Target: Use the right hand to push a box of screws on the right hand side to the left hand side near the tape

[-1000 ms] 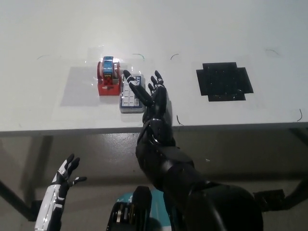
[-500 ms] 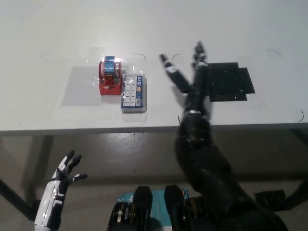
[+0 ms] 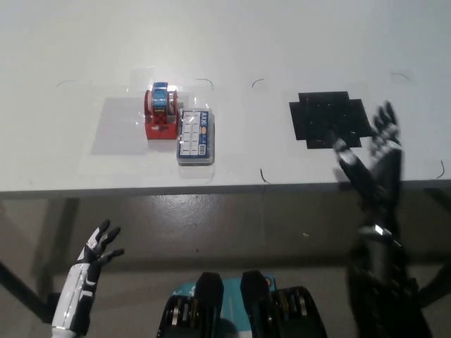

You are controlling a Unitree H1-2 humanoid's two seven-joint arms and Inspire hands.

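Your right hand (image 3: pixel 373 151) is held about level, fingers spread and holding nothing, just right of the black mat (image 3: pixel 329 119) at the table (image 3: pixel 282 42) edge. Far left of the mat, the screw box (image 3: pixel 194 136) sits touching the tape (image 3: pixel 161 113). Your left hand (image 3: pixel 95 257) hangs open below the table.

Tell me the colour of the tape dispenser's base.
Red; the tape dispenser shows it in the head view.

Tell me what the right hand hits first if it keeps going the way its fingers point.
The right hand points up-picture across the table; the black mat sits just left of that line. Nothing stands ahead, though height is unclear.
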